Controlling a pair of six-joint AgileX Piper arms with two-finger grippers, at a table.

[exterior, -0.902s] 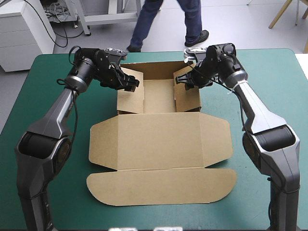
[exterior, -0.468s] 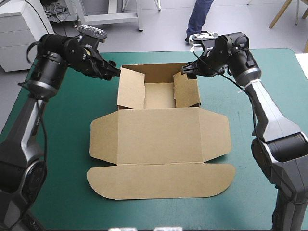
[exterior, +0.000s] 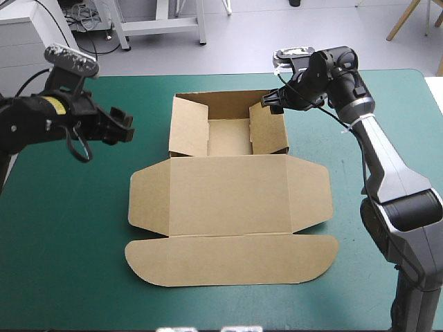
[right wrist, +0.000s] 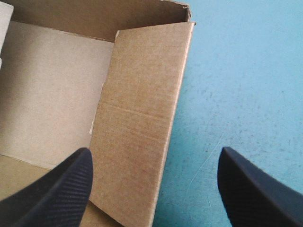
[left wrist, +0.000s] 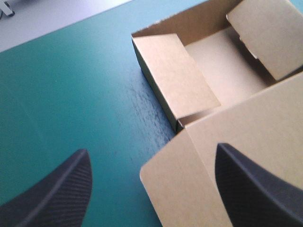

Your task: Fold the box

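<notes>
The left gripper [exterior: 119, 125], its broad black fingers held apart, is seen over the teal-green table cover [exterior: 76, 235], well apart from the brown cardboard box [exterior: 228, 197] laid mid-table, walls raised, lid flat. The right gripper [exterior: 270, 102], likewise spread, is held at its far right corner.

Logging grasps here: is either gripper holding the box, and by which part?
Nothing: left gripper and right gripper are both open, neither clamped on the box.
</notes>
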